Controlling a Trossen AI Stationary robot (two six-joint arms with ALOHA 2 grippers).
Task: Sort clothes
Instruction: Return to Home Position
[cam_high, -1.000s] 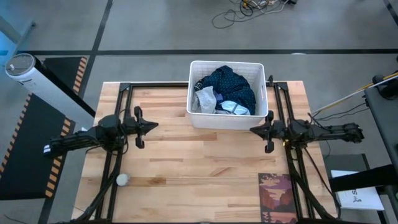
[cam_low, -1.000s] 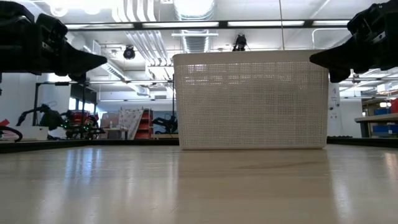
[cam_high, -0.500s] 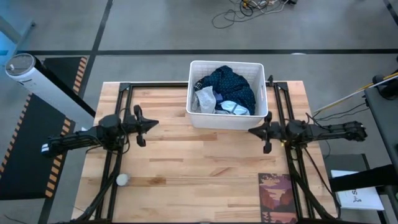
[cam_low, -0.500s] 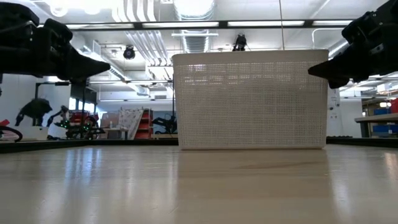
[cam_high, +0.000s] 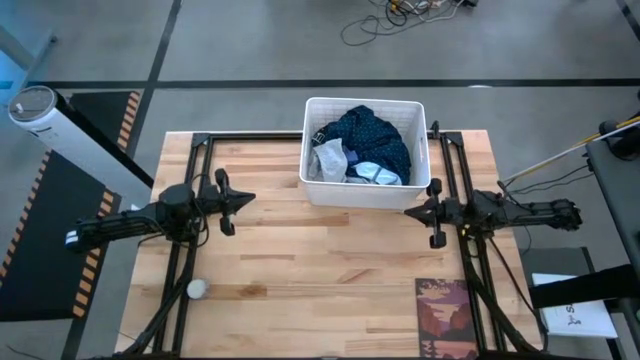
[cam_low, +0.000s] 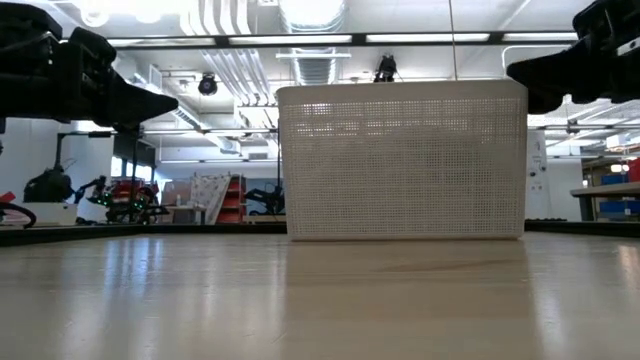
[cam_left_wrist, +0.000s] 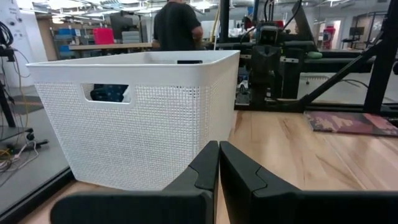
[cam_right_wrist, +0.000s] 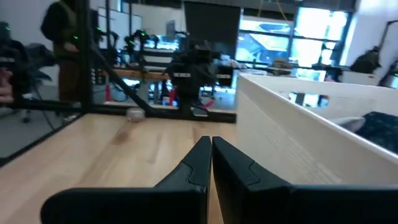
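Clothes (cam_high: 370, 140): found all heaped inside white laundry bin (cam_high: 365, 100), none left on wooden table (cam_high: 300, 250). Judged sorting done. Saw left gripper (cam_high: 248, 200) and right gripper (cam_high: 406, 211) pinched together, empty.

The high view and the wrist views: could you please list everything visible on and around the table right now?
table: one, light wood, beneath both arms.
laundry bin: one, white, top middle of the table in the high view.
dotted garment: one, dark blue, on top inside the bin.
grey garment: one, grey, in the bin's left side.
mat: one, dark red patterned, table's lower right in the high view.
small round object: one, whitish, table's lower left.
person: one, dark top, beyond the bin.
left gripper: one, dark, shut, left of the bin.
right gripper: one, dark, shut, by the bin's lower right corner.
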